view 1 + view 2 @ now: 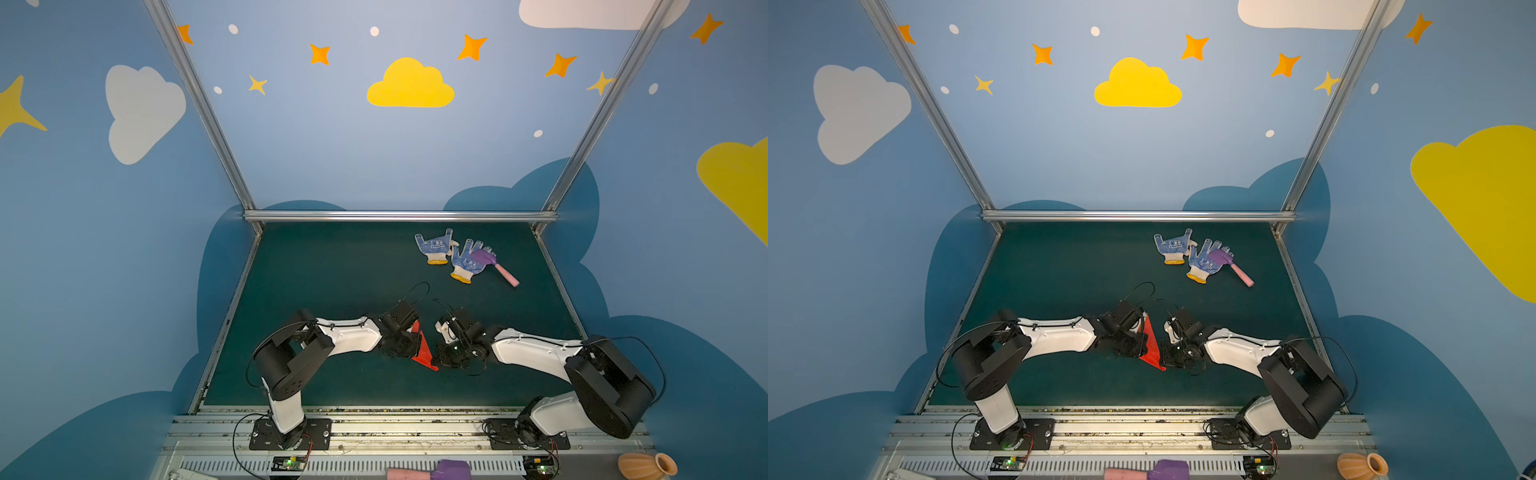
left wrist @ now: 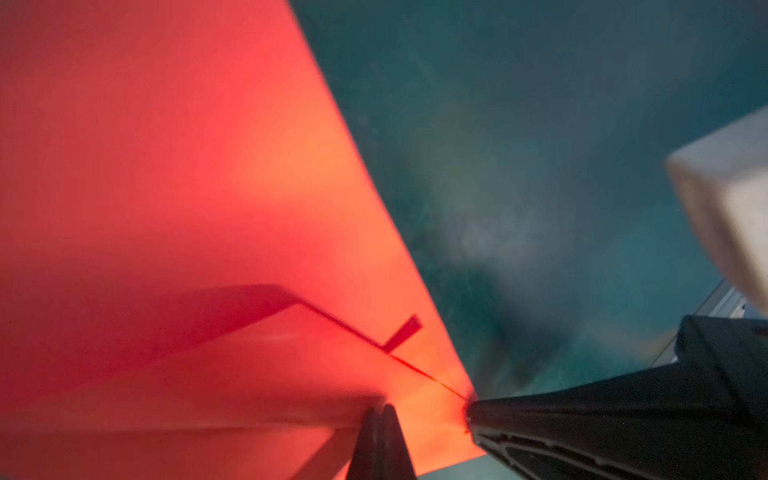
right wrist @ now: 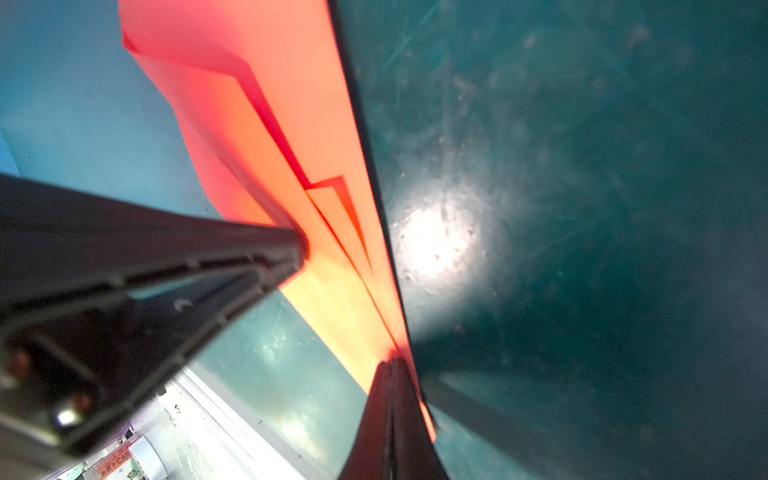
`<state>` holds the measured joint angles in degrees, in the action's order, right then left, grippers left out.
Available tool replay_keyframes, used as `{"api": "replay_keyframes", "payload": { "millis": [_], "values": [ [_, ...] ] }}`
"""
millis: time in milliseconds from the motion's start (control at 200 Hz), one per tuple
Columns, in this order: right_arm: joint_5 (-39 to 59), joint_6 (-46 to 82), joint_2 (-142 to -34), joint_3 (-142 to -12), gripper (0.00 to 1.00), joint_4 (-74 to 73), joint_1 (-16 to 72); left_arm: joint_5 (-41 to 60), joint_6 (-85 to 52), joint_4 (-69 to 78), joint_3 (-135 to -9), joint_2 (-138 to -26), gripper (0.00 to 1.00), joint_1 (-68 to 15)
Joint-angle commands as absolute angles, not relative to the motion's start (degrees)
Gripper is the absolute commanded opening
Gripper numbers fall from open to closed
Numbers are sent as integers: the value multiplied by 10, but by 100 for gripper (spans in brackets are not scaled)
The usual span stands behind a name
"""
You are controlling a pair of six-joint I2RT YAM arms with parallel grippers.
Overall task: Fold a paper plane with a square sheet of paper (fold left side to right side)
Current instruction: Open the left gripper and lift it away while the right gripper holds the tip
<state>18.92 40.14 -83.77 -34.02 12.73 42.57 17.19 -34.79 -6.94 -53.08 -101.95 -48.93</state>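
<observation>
The thin bright red paper (image 1: 424, 352) is a pointed wedge w/ several stacked creases, lying on the dark green mat (image 1: 332, 270), front-centre betw. the arms. The left gripper (image 2: 380, 411) & the right gripper (image 3: 392, 368) are each at it, jaws open. Looks late-stage imo: main folds done, prob. wings left to open.
</observation>
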Motion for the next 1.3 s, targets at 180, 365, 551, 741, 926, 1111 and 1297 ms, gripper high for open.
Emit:
{"api": "replay_keyframes", "payload": {
  "millis": [180, 365, 551, 741, 926, 1111, 1297],
  "values": [
    [166, 404, -881, -301, 0, 158, 435, 139, -337, -113, -506, -1024, 3, -441],
    [166, 405, -878, -299, 0, 158, 435, 143, -339, -109, -497, -1030, 4, -411],
    [165, 406, -877, -298, 0, 156, 435, 140, -337, -113, -492, -1031, 4, -383],
    [167, 406, -876, -297, 0, 156, 434, 137, -338, -115, -478, -1029, 3, -354],
    [167, 407, -874, -295, 0, 154, 434, 129, -339, -119, -467, -1032, 3, -330],
    [167, 407, -873, -295, 0, 152, 434, 126, -348, -120, -457, -1042, 3, -309],
    [170, 405, -881, -296, 0, 146, 434, 102, -366, -120, -438, -1033, 4, -283]
  ]
}}
